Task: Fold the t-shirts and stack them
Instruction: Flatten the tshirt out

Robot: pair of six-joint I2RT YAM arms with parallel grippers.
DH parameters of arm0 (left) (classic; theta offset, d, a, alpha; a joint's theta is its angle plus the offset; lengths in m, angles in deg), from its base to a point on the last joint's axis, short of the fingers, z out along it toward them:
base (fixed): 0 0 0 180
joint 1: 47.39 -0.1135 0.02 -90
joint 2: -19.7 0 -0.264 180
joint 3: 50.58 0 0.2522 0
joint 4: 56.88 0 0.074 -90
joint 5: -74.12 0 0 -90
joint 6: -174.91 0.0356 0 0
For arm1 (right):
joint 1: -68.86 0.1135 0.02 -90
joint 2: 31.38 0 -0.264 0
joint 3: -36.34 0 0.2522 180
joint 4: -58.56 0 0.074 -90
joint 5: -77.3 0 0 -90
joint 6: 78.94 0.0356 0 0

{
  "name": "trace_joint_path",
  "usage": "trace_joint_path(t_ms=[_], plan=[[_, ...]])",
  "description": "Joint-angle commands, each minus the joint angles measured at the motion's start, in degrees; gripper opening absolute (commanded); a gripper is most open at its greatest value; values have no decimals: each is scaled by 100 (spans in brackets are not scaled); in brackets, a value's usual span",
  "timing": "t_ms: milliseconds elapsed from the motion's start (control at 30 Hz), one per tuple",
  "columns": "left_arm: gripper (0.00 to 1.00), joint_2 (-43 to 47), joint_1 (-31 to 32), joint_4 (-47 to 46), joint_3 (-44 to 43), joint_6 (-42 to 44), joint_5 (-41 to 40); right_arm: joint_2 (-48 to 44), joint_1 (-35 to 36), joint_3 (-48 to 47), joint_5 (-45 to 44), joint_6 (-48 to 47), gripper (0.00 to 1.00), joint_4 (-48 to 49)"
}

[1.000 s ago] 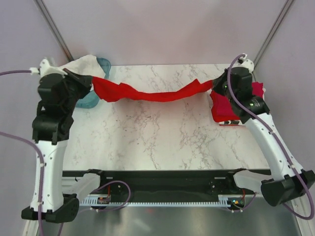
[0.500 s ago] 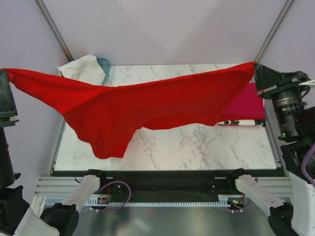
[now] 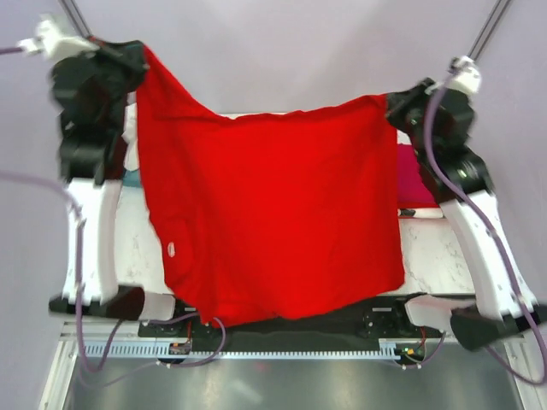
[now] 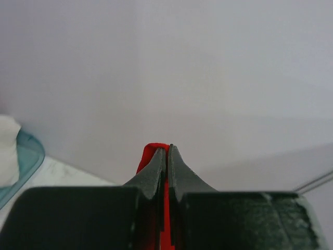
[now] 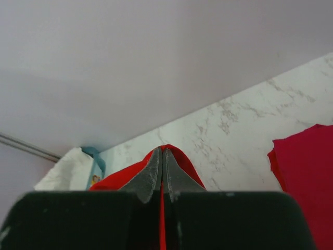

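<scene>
The bright red t-shirt [image 3: 273, 213] is held spread in the air above the tabletop [image 5: 250, 125] — one top corner is clamped in the closed left pincer [image 4: 166, 152], the other in the closed right pincer [image 5: 163, 152]. The crimson t-shirt [image 5: 307, 177] is laid flat at the tabletop's right side; the white t-shirt [image 5: 65, 174] is seen against the teal basket [image 4: 28, 156].

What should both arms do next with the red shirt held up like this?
Probably lower both together and lay the red shirt flat on the table. The left gripper and right gripper are each shut on an upper corner, and the shirt hangs spread open in the air, ready to set down for folding.
</scene>
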Motion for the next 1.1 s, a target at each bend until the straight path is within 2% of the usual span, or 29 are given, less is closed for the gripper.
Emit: trace_joint_path(t_ms=[0,100,133,200,233,333,433,600,700,733,800,833,900,933,1067], plan=[[2,-988,-22,-170,53,-48,159,982,-128,-17,107,293,0,180],[2,-1709,-110,-170,-675,84,185,1764,-434,-666,808,626,0,251],[2,-1895,-154,-153,-1278,84,255,1942,-532,-1190,985,706,0,242],[2,-2159,-347,-292,-1913,-30,633,2406,-830,-1755,1380,943,0,259],[2,-2334,-408,-433,-2369,-74,756,2549,-927,-2323,1513,1031,0,251],[2,-2354,-715,-1442,-2514,-381,1134,2927,-1410,-2978,2039,1705,0,417],[2,-2406,-980,-2199,-2523,-820,1197,3094,-1858,-2848,2811,2426,0,1268],[2,-2749,-1086,-2377,-2392,-839,1196,3498,-2009,-2594,3675,2606,0,1814],[2,-2514,-1095,-2324,-1594,-637,1556,3552,-2009,-1734,4062,2649,0,2280],[2,-2399,-1095,-2324,-930,-610,1600,3569,-2009,-1261,4150,2667,0,2394],[2,-1944,-1095,-2324,-154,-663,1636,3639,-2009,-776,4458,2702,0,2806],[2,-1767,-1095,-2324,633,-706,1645,3666,-2009,-312,4546,2667,0,2887],[2,-1450,-1095,-2376,1411,-681,1715,3640,-2001,165,4651,2501,0,3019],[2,-1066,-1086,-2368,2137,-663,1724,3622,-1992,654,4652,2413,0,3072],[2,-45,-1086,-2350,3907,-724,1566,3377,-1992,1765,4389,1842,0,3037]])
